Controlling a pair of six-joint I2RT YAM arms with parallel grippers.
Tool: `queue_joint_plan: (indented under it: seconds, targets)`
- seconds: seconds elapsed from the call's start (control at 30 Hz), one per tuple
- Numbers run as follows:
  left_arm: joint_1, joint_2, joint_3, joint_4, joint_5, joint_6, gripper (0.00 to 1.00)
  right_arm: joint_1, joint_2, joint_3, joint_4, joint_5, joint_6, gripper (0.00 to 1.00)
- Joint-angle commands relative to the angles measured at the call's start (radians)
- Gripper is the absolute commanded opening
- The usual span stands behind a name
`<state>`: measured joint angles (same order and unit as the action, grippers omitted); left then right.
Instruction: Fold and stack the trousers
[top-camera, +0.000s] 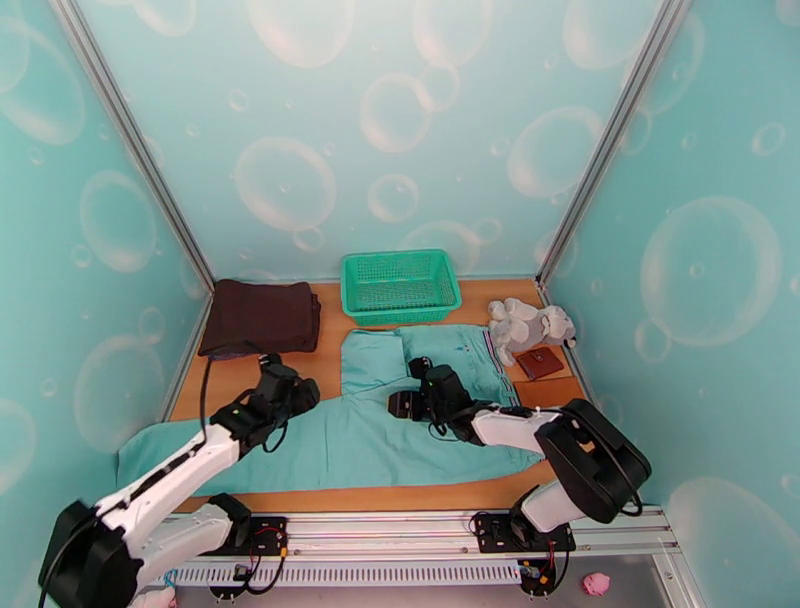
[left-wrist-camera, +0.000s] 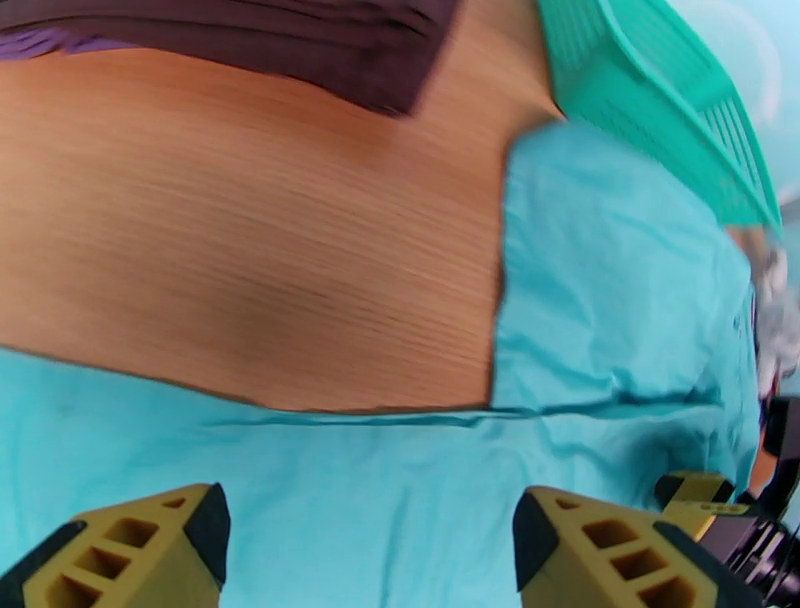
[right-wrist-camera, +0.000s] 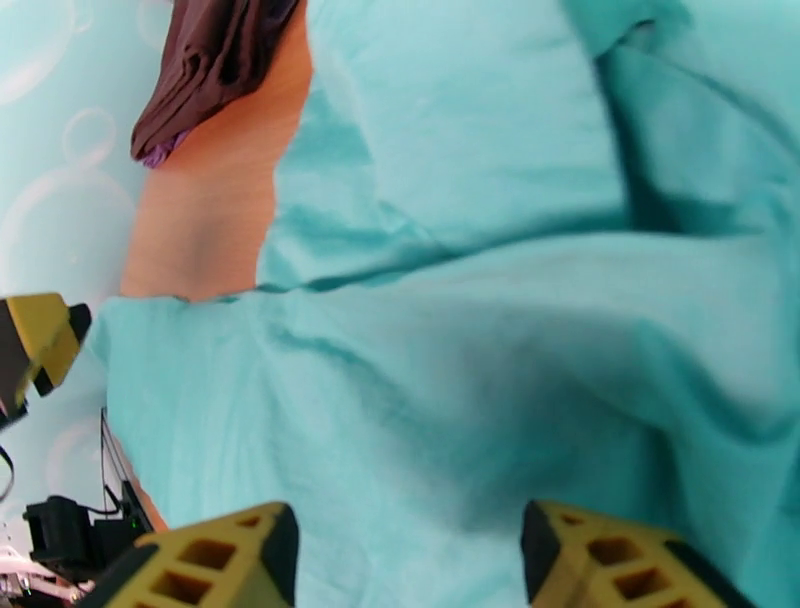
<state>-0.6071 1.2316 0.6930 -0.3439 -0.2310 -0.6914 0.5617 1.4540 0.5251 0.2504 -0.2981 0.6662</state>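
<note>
From the top view I record the trousers (top-camera: 380, 440) lying flat on the wooden table (top-camera: 330, 365). One leg runs left along the near edge. The other part reaches far, ending just beside the green basket (top-camera: 400, 256). The striped waistband lies to the right, near a plush toy (top-camera: 530, 325) and a brown wallet (top-camera: 540, 362).

The left wrist view gives what the overhead cannot: the left gripper (left-wrist-camera: 365, 530) has its jaws spread above the teal cloth. The right wrist view likewise shows the right gripper (right-wrist-camera: 405, 550) with jaws spread over rumpled cloth.

The basket's mesh floor is visible across its whole inside. A dark brown folded garment (top-camera: 260, 315) sits left of it.
</note>
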Motion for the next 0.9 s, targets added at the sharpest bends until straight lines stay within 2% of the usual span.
queue_joint_plan:
  seconds: [0.0,0.07,0.17,0.27,0.4,0.53,0.73,0.8,0.87]
  targets:
    - [-0.017,0.145,0.111,0.208,0.016,0.145,0.80,-0.071,-0.093,-0.036,-0.054,0.089,0.085,0.64]
    - [0.009,0.241,0.160,0.256,0.033,0.191,0.79,-0.146,-0.131,-0.049,-0.054,0.078,0.089,0.65]
    - [0.068,0.357,0.234,0.344,0.155,0.237,0.76,-0.239,-0.130,0.023,-0.178,0.067,0.013,0.65]
    - [0.060,0.459,0.327,0.374,0.218,0.271,0.71,-0.302,-0.097,0.086,-0.204,0.061,-0.039,0.65]
    - [0.063,0.622,0.486,0.191,0.100,0.202,0.70,-0.372,-0.023,0.124,-0.142,0.008,-0.055,0.65]
    - [0.104,0.651,0.402,0.230,0.142,0.157,0.68,-0.401,0.063,0.165,-0.128,-0.001,-0.078,0.65]
    - [0.074,0.657,0.315,0.265,0.208,0.142,0.67,-0.396,0.172,0.159,-0.072,-0.025,-0.064,0.64]
    - [0.069,0.676,0.316,0.267,0.223,0.145,0.64,-0.399,0.193,0.147,-0.052,-0.034,-0.054,0.64]
    - [0.058,0.683,0.316,0.271,0.245,0.150,0.56,-0.399,0.203,0.139,-0.030,-0.043,-0.050,0.64]
